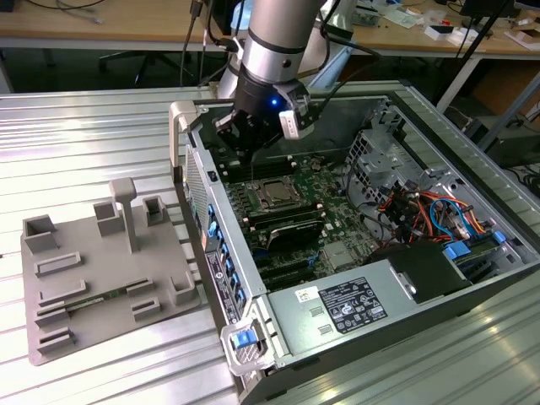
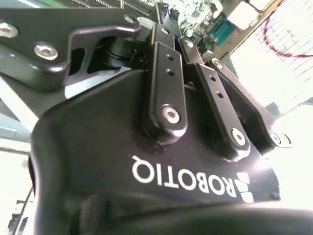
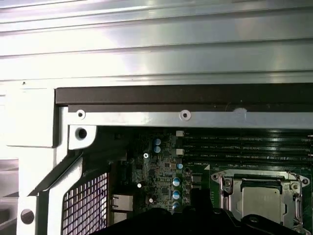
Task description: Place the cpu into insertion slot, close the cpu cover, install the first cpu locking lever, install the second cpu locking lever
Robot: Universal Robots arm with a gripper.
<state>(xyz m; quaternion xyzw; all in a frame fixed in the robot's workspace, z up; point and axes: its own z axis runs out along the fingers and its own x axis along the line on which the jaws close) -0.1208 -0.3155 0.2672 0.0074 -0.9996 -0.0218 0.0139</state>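
One arm, one gripper (image 1: 253, 139), hanging over the far end of the open computer case (image 1: 472, 211), just beyond the socket. Its fingers are shut. One cpu (image 1: 275, 193) sits in the insertion slot (image 1: 263, 182) w/ the cpu cover (image 1: 274, 203) down round it, seen also in the first wrist view (image 3: 262, 201). One grey fixture tray (image 1: 59, 337) on the exterior view's left, well apart.

The cpu (image 3: 261, 203) is partly cut off by the first wrist view's edge.
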